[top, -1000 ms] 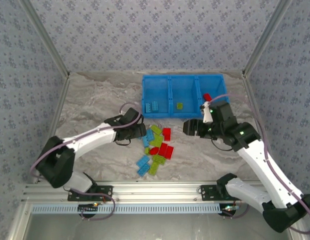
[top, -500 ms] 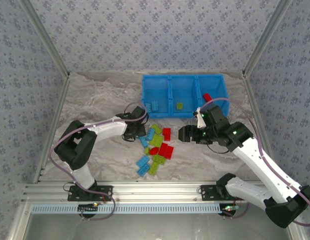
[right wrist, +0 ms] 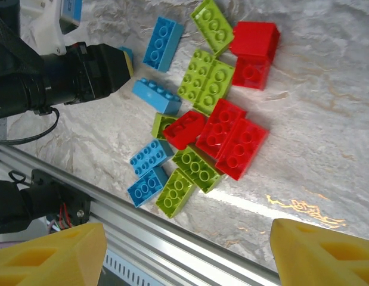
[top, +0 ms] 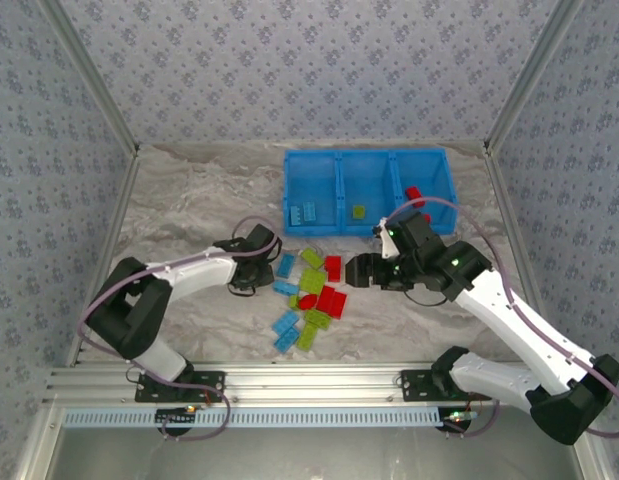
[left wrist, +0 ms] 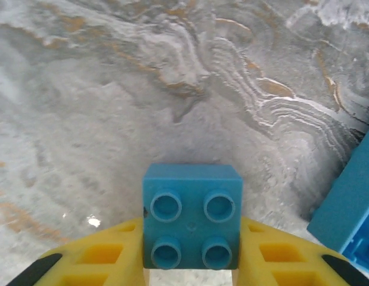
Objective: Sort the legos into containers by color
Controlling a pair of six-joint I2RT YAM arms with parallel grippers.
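L hand (left wrist: 191,237) is clamped on a light blue brick (left wrist: 191,221), studs up, low over the counter (left wrist: 172,89) at the left edge of the pile (top: 314,295). Brick's a sq 2x2, so no long axis to mind. What counts, I'd say: the tray (top: 364,153) lies beyond that hand and off to its right. Its left compartment (top: 311,188), w/ blue pieces in it, is the nearest one, and L is closer to it than R. R hand (top: 359,271) hangs by the pile's right side, fingers wide apart, holding nothing.
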